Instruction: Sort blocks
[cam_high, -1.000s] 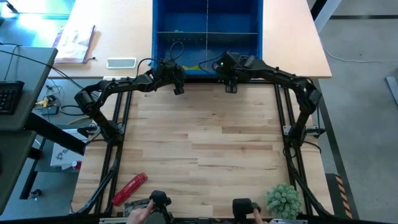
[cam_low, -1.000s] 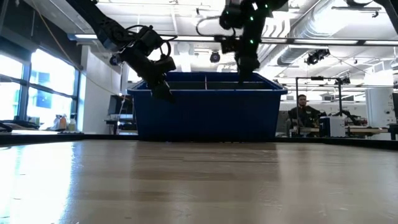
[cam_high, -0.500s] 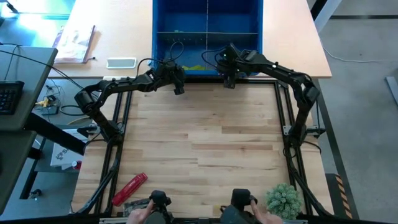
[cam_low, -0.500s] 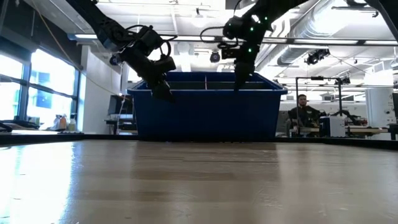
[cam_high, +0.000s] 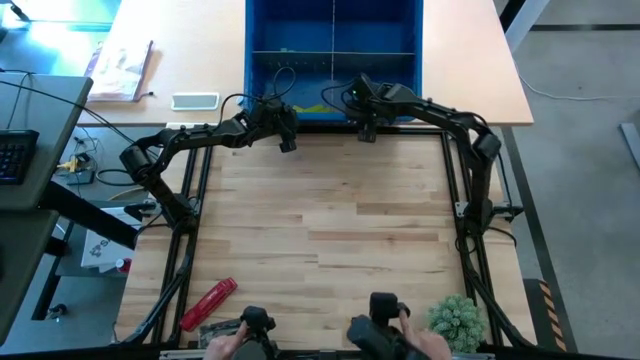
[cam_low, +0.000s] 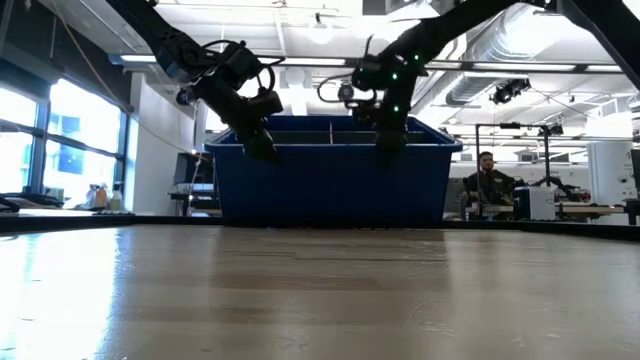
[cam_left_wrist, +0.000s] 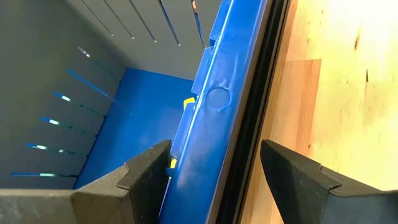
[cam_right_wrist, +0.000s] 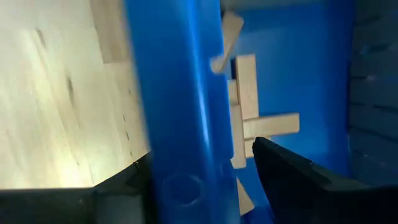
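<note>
1. Several tan wooden blocks (cam_right_wrist: 249, 118) lie criss-crossed on the floor of the blue bin (cam_high: 333, 60), in the compartment just inside its near wall on the right-hand side; one tilts against that wall. Yellow-green blocks (cam_left_wrist: 188, 102) show in the neighbouring compartment, tucked against the same wall.
2. Judging by their look, the blocks are light, rigid bars with flat faces. They should not crush, but smooth sides could slip, so a pinch across the two long faces near the middle seems safest. The piled ones may shift if a neighbour is nudged.
3. The right gripper (cam_high: 366, 128) hangs at the bin's near rim, its fingers partly spread and straddling the blue wall, one finger (cam_right_wrist: 292, 171) over the tan pile. It carries nothing.
4. The left gripper (cam_high: 287, 140) sits at the same rim further left, jaws wide apart, straddling the wall, and it too is empty.
5. No blocks show on the wooden table (cam_high: 330, 230).
</note>
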